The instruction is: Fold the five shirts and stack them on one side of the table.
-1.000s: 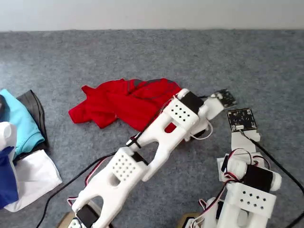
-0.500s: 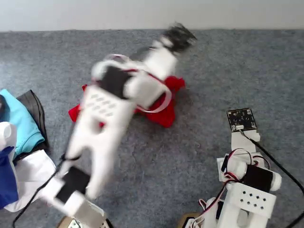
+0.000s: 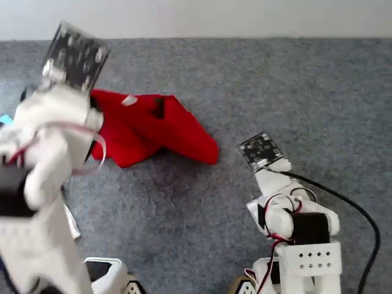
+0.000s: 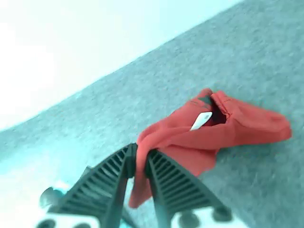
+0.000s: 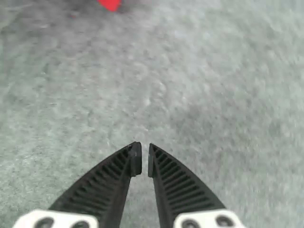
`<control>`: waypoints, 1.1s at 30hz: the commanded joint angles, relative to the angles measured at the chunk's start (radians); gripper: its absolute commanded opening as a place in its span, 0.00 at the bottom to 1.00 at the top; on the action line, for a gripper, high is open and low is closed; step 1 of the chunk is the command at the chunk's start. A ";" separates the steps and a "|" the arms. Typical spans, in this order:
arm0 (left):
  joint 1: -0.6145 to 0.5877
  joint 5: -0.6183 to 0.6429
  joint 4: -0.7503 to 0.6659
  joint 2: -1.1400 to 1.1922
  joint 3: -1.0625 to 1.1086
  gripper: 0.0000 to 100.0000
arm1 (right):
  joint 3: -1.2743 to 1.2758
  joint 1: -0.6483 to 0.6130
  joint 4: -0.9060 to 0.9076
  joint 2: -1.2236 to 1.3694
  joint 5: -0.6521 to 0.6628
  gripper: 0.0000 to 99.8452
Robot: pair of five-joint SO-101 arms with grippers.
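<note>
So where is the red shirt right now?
In the high view the red shirt lies on the left half of the grey table, one edge pinched between the fingers of the left gripper.

Blurred and cut by the left edge in the high view: left arm (image 3: 43,159), covering one end of the shirt (image 3: 153,131). Hem lost between the jaws of the left gripper (image 4: 140,156). Cropped to a red corner in the right wrist view.

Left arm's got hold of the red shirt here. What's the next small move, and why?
Probably lower the left gripper and lay its pinched edge flat: its jaws are shut on a fold of the red shirt, which lies bunched and creased on the carpet. The right gripper, slightly open over bare carpet, holds nothing.
</note>
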 commanded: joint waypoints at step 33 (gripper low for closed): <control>-0.282 -0.130 -0.092 -0.815 1.198 0.01 | -1.135 -0.289 -0.243 1.437 -0.110 0.19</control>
